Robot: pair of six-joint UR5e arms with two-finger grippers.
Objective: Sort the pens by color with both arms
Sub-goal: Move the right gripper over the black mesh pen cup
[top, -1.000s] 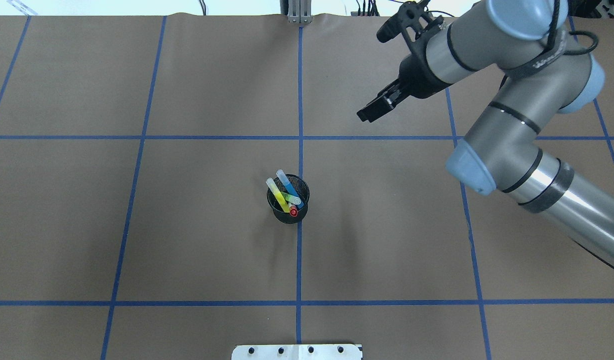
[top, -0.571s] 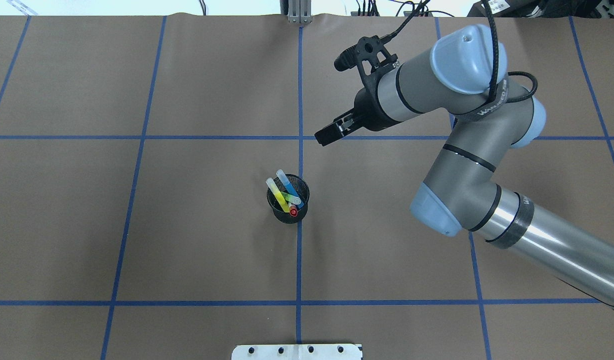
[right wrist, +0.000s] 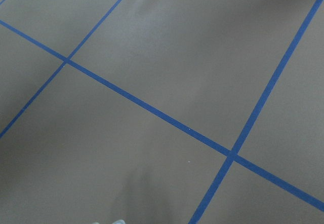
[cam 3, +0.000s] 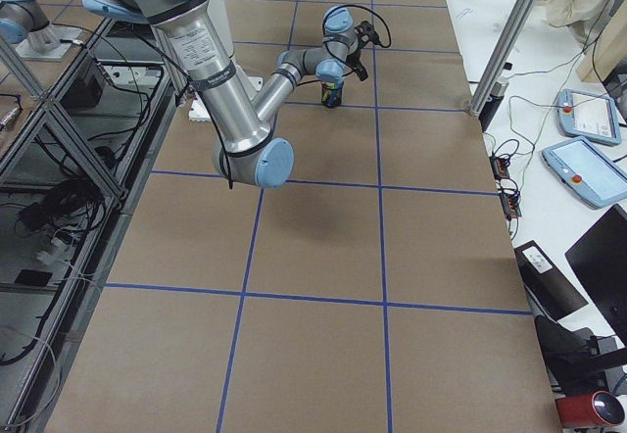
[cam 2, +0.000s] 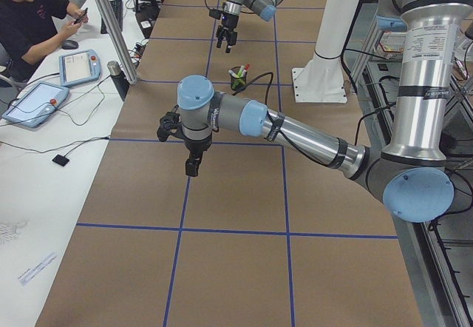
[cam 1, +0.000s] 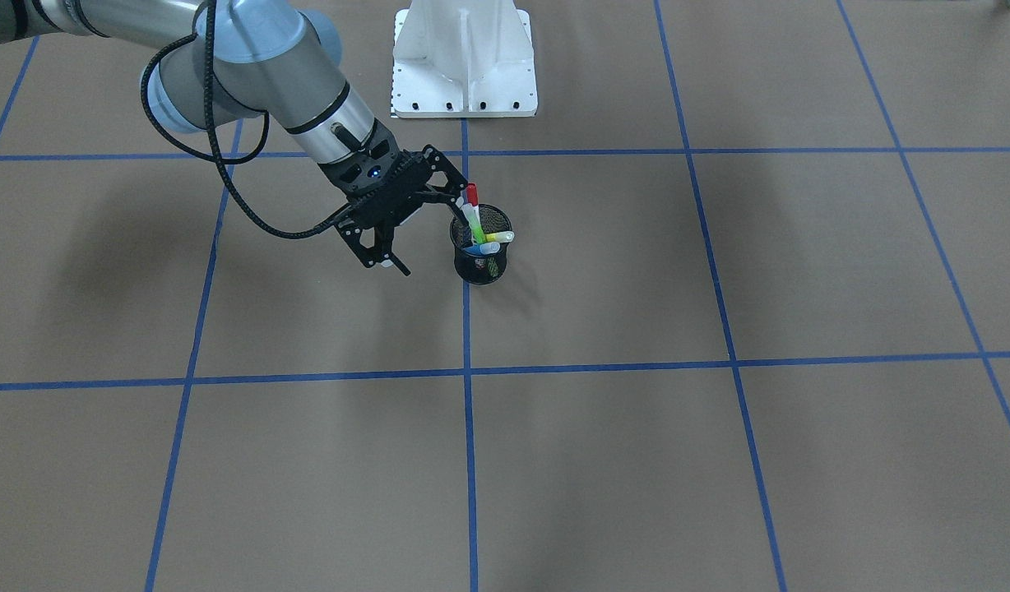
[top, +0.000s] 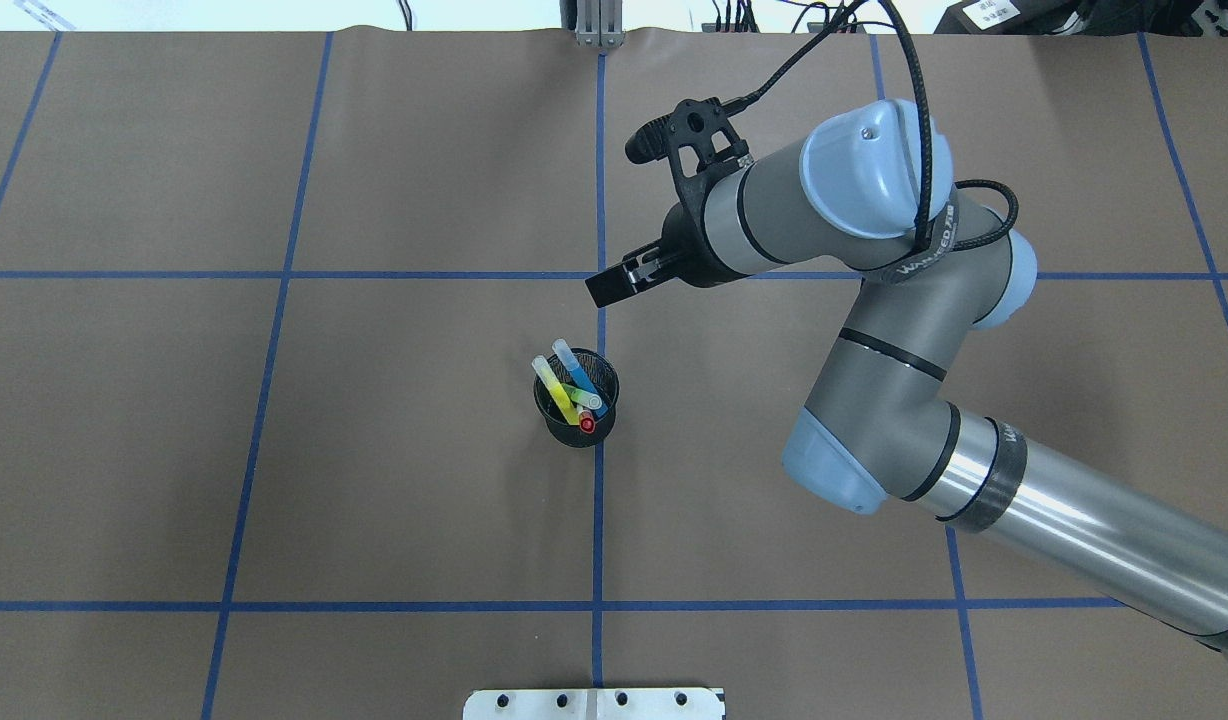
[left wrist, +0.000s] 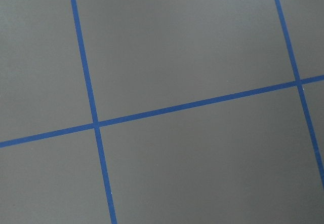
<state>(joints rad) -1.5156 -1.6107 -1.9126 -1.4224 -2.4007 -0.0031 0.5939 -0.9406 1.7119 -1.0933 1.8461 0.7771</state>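
Pens (top: 572, 390) in cup (top: 575, 436); right gripper (top: 606, 290) near, not touching

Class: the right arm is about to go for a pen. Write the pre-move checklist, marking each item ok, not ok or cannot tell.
1. All four pens in cup: ok.
2. Cup upright: ok.
3. Right end effector clear of pens: ok, a gap shows overhead.
4. Right end effector open: cannot tell.
5. Right end effector centred above cup: cannot tell, the views disagree.
6. Left end effector away from cup: ok.
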